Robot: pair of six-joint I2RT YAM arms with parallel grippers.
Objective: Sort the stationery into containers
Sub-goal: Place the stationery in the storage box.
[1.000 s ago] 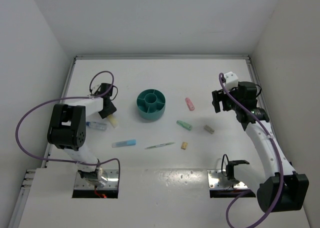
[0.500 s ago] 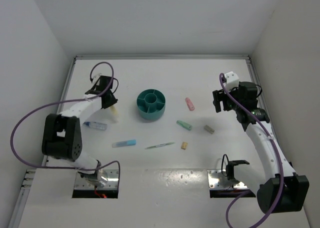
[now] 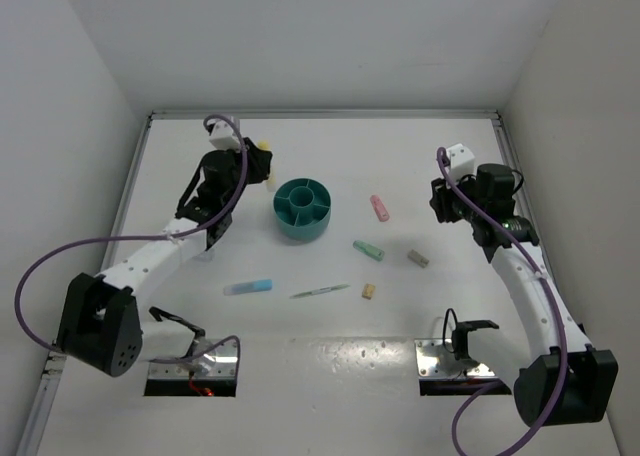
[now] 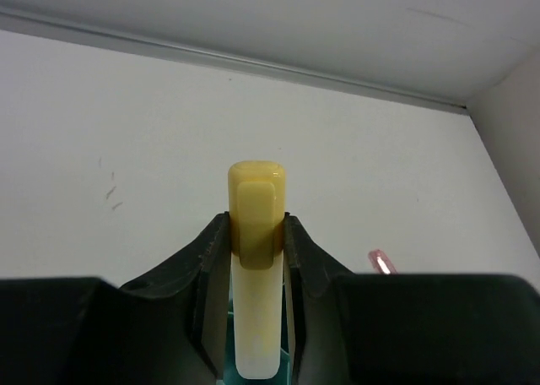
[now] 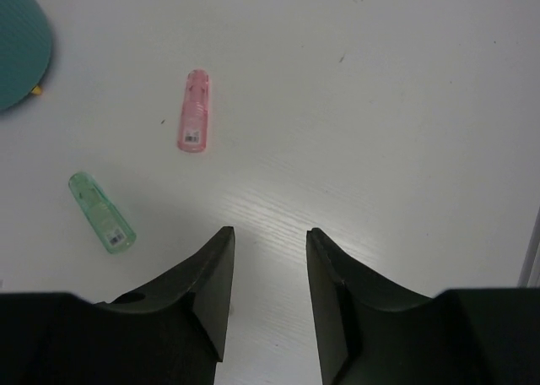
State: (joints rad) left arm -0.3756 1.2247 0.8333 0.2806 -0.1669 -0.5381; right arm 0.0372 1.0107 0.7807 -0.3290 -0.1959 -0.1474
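Spanning the top view, the white table [image 3: 330,156] is seen with the teal organiser [image 3: 302,208] near its middle, a central well ringed by divided compartments. The left gripper [image 4: 256,233] is held raised just beside the organiser, on its left and slightly behind it, and is clamped on the yellow stick [image 4: 256,199]. The stick's long axis is upright across the fingers, its capped end poking up above them. Slivers of teal are seen under the jaws in the left wrist view, so the rim is judged to lie below and beyond the tips. A short carry to the right and some lowering are probably needed before release.

The right gripper [image 5: 268,284] is held over bare table, well right of the organiser, jaws parted with nothing between them. Ahead of it and to the left lie the pink stick [image 5: 194,111] and the mint stick [image 5: 101,225]. Nothing is seen blocking either arm. Scattered nearer the bases are the beige stick [image 3: 418,259], blue-capped tube [image 3: 248,287], thin green pen [image 3: 320,291] and tan block [image 3: 368,292].
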